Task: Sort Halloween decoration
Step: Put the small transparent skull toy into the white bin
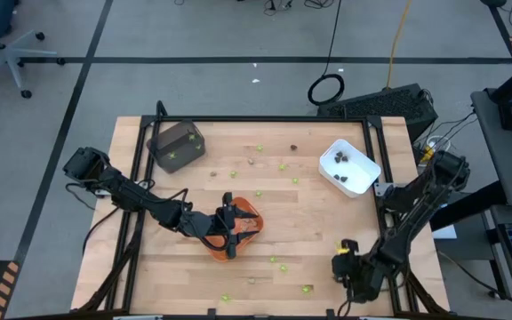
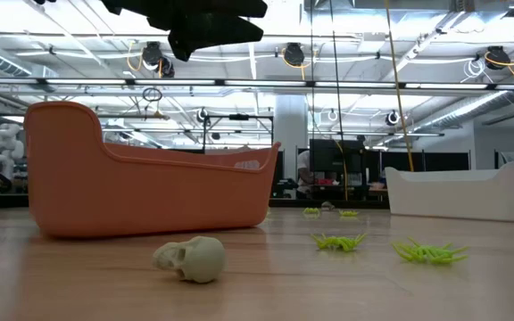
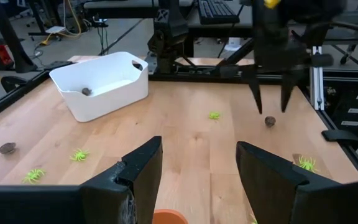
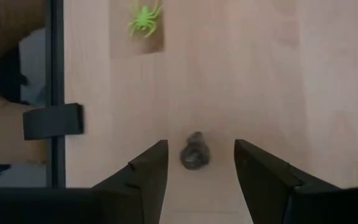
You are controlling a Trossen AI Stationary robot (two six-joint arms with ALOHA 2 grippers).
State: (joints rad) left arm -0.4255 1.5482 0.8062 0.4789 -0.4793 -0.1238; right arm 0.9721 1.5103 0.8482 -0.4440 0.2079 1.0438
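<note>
Wooden table [image 1: 309,222], open lab behind; no readable labels. Left gripper [image 1: 230,233] over orange tray [image 1: 249,213], fingers apart, empty. Right gripper [image 4: 197,163] near front right corner, fingers spread around dark brown piece [image 4: 195,151], not touching. Lime-green spiders [image 2: 337,241] scattered; tan skull [image 2: 192,259] beside orange tray. White tray [image 1: 349,166] holding dark pieces.

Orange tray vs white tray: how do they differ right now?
The orange tray sits mid-table with the left tool over it; the white tray sits near the table's far right corner with no arm on it. The white tray already holds a few dark pieces; in the high view the left arm hides most of the orange tray's inside, so its contents cannot be told. Both are small, open-topped trays standing upright on the wood.
</note>
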